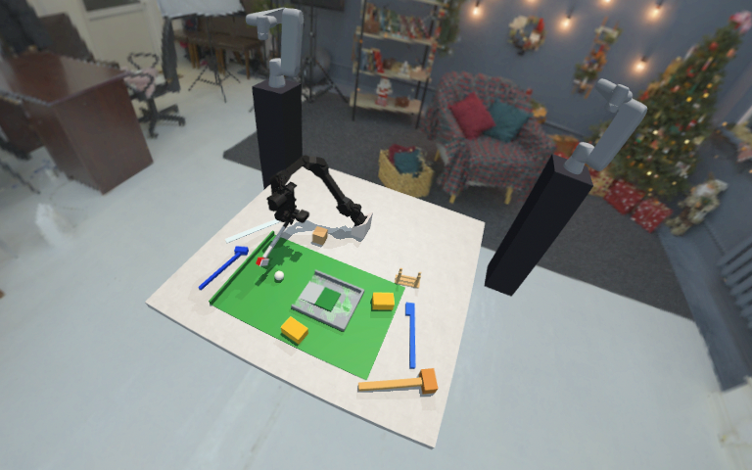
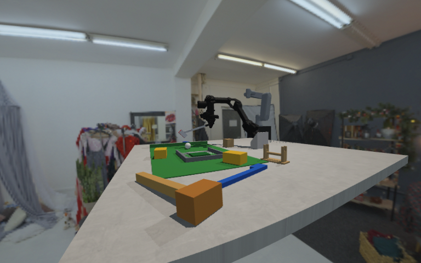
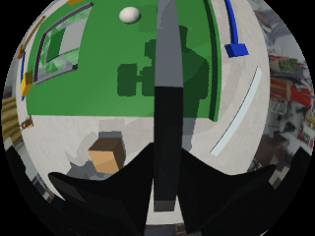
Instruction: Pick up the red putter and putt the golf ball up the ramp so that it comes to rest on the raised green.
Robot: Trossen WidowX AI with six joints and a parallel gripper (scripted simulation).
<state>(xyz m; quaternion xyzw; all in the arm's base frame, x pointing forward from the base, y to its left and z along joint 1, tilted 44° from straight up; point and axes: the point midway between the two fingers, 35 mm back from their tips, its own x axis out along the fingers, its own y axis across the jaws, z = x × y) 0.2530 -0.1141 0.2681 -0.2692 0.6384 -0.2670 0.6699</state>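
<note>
Claw (image 3: 165, 205) grips red putter (image 3: 167, 59) beside golf ball (image 3: 129, 15).

Orange mallet (image 1: 399, 382) & blue stick (image 1: 410, 333) near table front edge, two yellow blocks (image 1: 382, 301) on mat.

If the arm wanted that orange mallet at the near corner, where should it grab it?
Grip the orange mallet mid-handle, coming straight down from above, jaws across the shaft. It lies flat on the table; the handle is long and slim, the blocky head looks too wide.
</note>
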